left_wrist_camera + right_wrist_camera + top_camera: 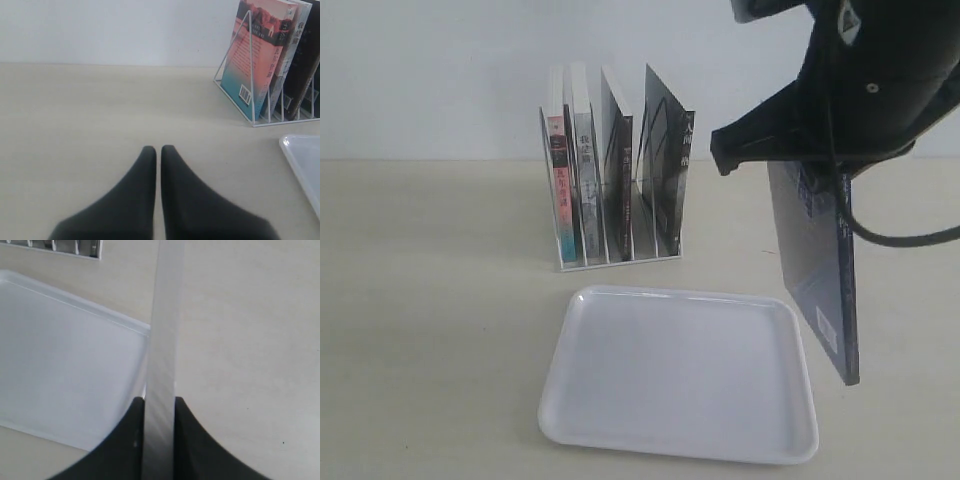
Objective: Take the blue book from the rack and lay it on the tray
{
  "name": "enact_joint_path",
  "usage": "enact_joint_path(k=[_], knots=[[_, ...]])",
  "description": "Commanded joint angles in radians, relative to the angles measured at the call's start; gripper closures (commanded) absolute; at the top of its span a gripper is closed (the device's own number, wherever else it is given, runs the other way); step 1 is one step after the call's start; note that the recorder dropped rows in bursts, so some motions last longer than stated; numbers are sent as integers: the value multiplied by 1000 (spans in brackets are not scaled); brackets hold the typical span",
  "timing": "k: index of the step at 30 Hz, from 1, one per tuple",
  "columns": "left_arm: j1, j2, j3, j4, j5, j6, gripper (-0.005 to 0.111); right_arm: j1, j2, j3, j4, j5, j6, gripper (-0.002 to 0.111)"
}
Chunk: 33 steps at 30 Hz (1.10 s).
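The blue book [815, 260] hangs upright in the air, just right of the white tray [680, 375] and above the table. My right gripper [790, 160] is shut on its top edge. In the right wrist view the book [162, 340] shows edge-on between the two black fingers of that gripper [159, 402], over the tray's [60, 355] right rim. The white wire rack [610, 255] stands behind the tray with several books in it. My left gripper [158, 149] is shut and empty, low over the bare table to the left of the rack [250, 75].
A pink-spined book [560, 190] and dark books [660, 170] stand in the rack's slots. A corner of the tray [305, 160] shows in the left wrist view. A pale wall runs behind the table.
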Motion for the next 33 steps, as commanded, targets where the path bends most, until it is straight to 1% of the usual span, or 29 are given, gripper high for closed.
enact_joint_path(k=[1,11,15,33], knots=[[2,-3,-1,-4,-4,0,103,-2,45,-14,-23,-16,14,109],[2,-3,-1,-4,-4,0,103,-2,95,-14,-31,-16,45,109],[2,-3,-1,-4,-4,0,103,-2,108,-14,-11,-49,73,109],[2,-3,-1,-4,-4,0,103,-2,204,-14,-2,-83,122,109]])
